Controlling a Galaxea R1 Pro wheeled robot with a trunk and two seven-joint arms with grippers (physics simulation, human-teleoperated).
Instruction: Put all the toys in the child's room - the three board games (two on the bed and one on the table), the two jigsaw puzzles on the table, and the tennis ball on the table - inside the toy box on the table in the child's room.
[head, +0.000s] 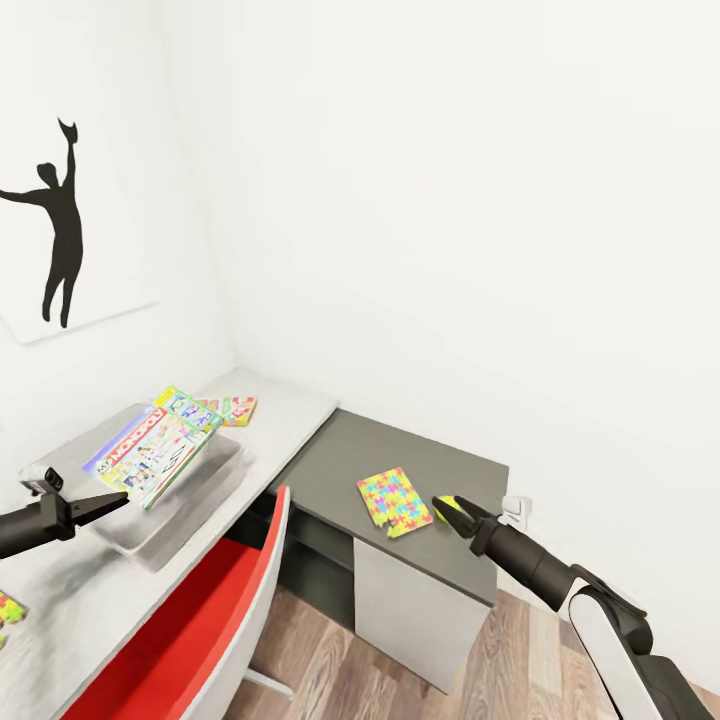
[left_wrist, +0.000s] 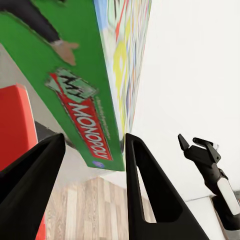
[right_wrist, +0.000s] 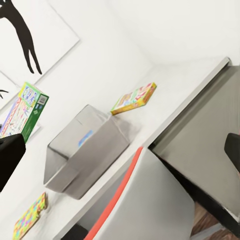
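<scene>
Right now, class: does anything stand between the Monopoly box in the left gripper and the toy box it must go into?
Nothing visible does. The left gripper holds the Monopoly box tilted right above the open grey toy box.

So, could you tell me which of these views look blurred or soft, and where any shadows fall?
In the left wrist view the Monopoly box is close to the lens, its artwork smeared though the name is legible. In the head view the lighting is flat; a soft grey shadow lies on the table beside the toy box. In the right wrist view the chair looks soft-edged.
</scene>
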